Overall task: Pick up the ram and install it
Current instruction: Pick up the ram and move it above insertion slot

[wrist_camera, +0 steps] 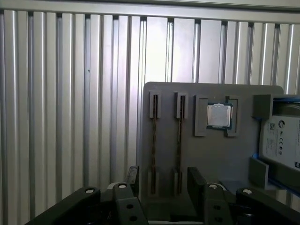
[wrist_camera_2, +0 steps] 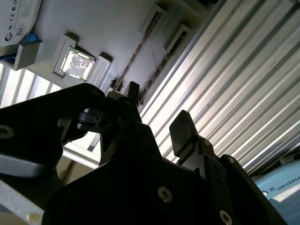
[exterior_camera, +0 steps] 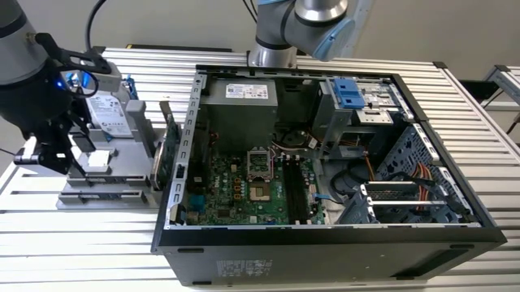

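Two thin dark ram sticks stand on edge in parallel slots of a grey holder [wrist_camera: 211,159]: one ram stick [wrist_camera: 154,140] and a second [wrist_camera: 178,140]. In the second wrist view they show as dark lines [wrist_camera_2: 137,55]. My gripper [wrist_camera: 164,180] hovers above the holder's slot end, open, with nothing between its black fingers [wrist_camera: 133,176]. Both slots fall within the gap between the fingers in the first wrist view. In the exterior view the gripper [exterior_camera: 55,155] hangs over the holder [exterior_camera: 101,190] at the exterior view's left.
A silver processor [wrist_camera: 219,116] and a hard drive [wrist_camera: 280,140] share the holder. A green expansion card [exterior_camera: 167,155] stands between holder and open computer case [exterior_camera: 325,240]. The motherboard [exterior_camera: 243,194] with black memory slots [exterior_camera: 294,191] lies inside. Ribbed metal tabletop [wrist_camera: 56,117] surrounds everything.
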Controlling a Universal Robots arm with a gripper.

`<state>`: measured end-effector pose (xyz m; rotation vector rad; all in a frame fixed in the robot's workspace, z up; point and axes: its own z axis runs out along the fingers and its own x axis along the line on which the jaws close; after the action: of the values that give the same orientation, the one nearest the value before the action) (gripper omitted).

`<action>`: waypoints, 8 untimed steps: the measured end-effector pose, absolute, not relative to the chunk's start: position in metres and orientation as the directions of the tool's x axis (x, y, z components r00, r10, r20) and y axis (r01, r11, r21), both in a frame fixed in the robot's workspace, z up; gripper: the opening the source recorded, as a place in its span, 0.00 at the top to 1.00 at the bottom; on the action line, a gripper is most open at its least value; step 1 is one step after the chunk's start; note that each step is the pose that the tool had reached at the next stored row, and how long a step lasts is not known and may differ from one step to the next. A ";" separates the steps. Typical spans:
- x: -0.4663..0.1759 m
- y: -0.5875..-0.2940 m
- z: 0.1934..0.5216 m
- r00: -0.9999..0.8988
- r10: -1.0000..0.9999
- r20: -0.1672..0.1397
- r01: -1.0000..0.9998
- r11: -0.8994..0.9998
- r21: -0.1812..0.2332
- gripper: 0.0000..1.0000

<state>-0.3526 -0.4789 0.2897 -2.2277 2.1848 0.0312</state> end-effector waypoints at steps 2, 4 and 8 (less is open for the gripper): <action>-0.353 -0.479 0.288 0.019 -0.999 -0.028 -1.000 -0.019 -0.001 1.00; -0.353 -0.479 0.287 0.019 -0.999 -0.027 -1.000 -0.019 -0.001 1.00; -0.353 -0.479 0.285 0.019 -0.999 -0.027 -1.000 -0.019 -0.001 1.00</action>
<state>-0.3526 -0.4787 0.2851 -2.2290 2.1861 0.0287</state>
